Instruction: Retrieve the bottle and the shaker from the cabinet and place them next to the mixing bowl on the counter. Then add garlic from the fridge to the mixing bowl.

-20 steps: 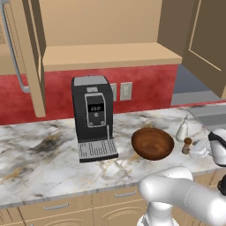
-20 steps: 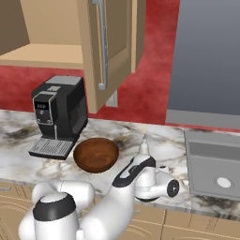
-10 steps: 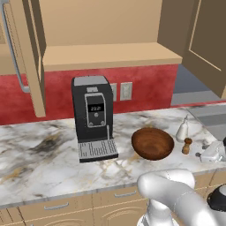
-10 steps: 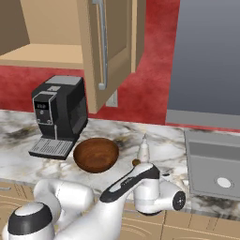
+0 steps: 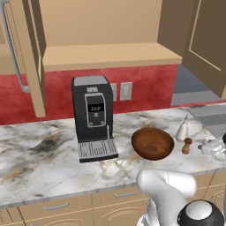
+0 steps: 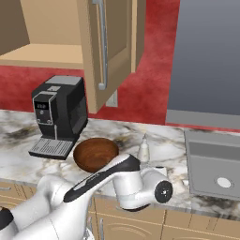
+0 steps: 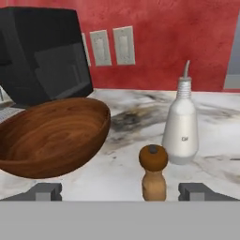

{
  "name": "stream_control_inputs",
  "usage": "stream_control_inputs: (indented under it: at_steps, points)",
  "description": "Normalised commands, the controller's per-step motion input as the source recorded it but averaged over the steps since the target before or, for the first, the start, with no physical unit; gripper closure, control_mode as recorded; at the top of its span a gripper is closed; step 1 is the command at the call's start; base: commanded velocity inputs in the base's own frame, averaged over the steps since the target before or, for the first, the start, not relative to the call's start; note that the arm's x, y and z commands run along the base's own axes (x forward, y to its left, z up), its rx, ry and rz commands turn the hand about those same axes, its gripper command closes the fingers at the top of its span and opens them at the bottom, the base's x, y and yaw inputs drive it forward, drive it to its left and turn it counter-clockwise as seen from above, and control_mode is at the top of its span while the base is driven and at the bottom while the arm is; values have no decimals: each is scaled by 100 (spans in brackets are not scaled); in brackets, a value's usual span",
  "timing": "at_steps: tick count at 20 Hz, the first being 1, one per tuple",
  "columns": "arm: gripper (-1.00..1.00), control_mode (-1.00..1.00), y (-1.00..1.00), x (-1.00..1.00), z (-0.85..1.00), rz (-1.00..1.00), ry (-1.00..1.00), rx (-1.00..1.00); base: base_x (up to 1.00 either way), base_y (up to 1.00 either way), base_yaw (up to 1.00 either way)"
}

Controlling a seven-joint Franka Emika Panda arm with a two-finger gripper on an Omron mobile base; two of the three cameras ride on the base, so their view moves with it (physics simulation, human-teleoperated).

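The dark wooden mixing bowl (image 7: 51, 136) (image 5: 152, 143) (image 6: 95, 153) sits on the marble counter (image 5: 44, 159). Just to its right stand the white bottle (image 7: 181, 126) (image 5: 182, 130) (image 6: 143, 149) and, in front of it, the small brown shaker (image 7: 153, 171) (image 5: 187, 145). In the hand view my gripper (image 7: 121, 193) is open at counter height, its fingertips (image 7: 44, 191) far apart. The shaker stands a little beyond them, untouched. The cabinet (image 5: 110, 55) above hangs open with a bare shelf. The garlic and the fridge are out of view.
A black coffee machine (image 5: 92, 117) stands left of the bowl against the red wall. The open cabinet doors (image 6: 105, 47) jut out over the counter. A grey sink (image 6: 213, 164) lies to the right of the bottle. Tan drawers (image 5: 110, 198) run under the counter.
My arm has drawn back and down from the shaker toward the counter's front edge, and the jaws have spread a little wider. The bottle, shaker and bowl have stayed put.
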Motion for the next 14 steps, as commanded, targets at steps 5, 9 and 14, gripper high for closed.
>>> stream_control_inputs:
  at_steps: [5,9,14]
  points:
    - [-100,-100,10,-5,40,-16,12,-3,0,0,0]
    - [-100,-100,0,0,0,0,0,0,0,0,0]
    - [-100,-100,0,-29,0,0,0,0,0,0,0]
